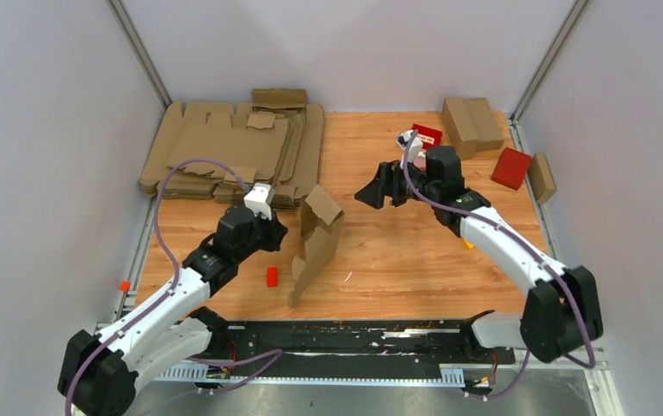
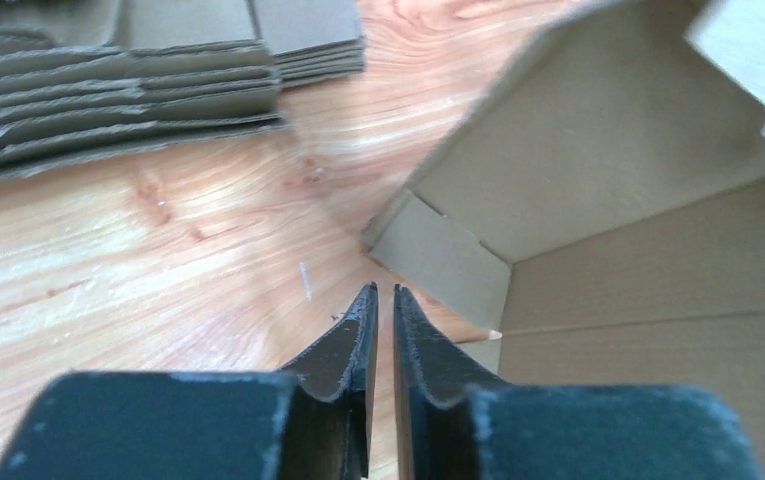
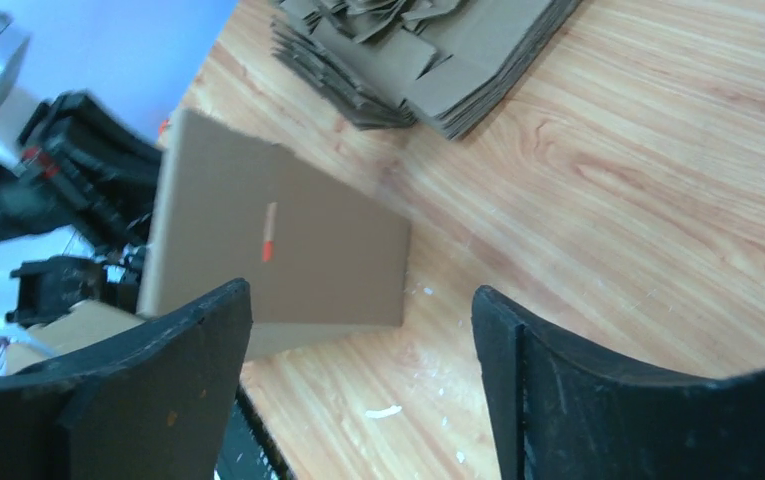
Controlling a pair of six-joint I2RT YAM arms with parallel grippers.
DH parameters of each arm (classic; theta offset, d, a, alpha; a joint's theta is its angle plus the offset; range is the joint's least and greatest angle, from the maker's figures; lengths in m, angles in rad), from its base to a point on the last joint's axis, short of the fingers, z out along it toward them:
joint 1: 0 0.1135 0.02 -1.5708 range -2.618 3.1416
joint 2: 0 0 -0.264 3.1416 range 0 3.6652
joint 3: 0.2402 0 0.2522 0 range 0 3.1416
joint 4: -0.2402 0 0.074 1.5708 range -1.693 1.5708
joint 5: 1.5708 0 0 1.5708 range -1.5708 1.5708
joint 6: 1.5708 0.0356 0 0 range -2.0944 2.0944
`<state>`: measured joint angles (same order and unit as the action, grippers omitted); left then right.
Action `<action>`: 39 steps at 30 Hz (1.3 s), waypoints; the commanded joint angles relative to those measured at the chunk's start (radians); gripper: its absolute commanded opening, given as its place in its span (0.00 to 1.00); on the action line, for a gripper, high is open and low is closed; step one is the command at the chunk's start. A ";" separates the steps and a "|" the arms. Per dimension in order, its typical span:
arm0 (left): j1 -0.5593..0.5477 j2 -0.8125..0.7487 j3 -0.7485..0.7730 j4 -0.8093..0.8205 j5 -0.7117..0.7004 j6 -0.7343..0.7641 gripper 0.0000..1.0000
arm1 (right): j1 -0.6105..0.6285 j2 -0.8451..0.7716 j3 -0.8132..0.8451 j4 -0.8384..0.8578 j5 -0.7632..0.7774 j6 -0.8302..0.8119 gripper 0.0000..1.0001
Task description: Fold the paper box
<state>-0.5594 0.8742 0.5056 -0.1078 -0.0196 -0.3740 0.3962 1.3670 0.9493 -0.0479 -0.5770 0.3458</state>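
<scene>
Paper box [image 1: 317,244] is only partly formed: one panel stands on edge on the counter [image 1: 414,260] with a flap cocked over at the top. Its walls, tabs and lid look unclosed, so most of the folding seems left to do. Nearest it, the left claw [image 2: 383,295], tips pinched almost together and gripping nothing, points at a small side flap just ahead; I cannot tell whether it touches. The right claw [image 3: 358,297] gapes wide and empty above the counter, with the cardboard well apart beyond its tips. Farther out, a stack of flat blanks [image 1: 232,152] lies at the back left.
</scene>
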 commanded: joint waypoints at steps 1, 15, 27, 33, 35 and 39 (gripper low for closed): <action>0.078 -0.023 -0.008 -0.005 0.054 0.009 0.26 | 0.052 -0.141 -0.004 -0.190 0.061 -0.051 0.84; 0.107 0.161 -0.062 0.509 0.172 0.140 0.75 | 0.218 -0.376 -0.068 -0.317 0.103 -0.080 0.92; 0.107 0.390 0.121 0.444 0.324 0.219 0.11 | 0.218 -0.432 -0.021 -0.366 0.110 -0.082 0.90; 0.105 0.337 0.168 0.259 0.281 0.152 0.00 | 0.216 -0.490 -0.006 -0.429 0.251 -0.086 0.89; 0.104 0.341 0.220 0.145 0.258 0.113 0.00 | 0.217 -0.512 -0.007 -0.442 0.299 -0.085 0.89; 0.101 0.388 0.307 -0.073 0.243 -0.009 0.00 | 0.217 -0.542 0.021 -0.491 0.358 -0.086 0.89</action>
<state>-0.4564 1.2491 0.7204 0.0334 0.2382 -0.2493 0.6140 0.8589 0.9016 -0.4873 -0.3229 0.2699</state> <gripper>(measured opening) 0.008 0.887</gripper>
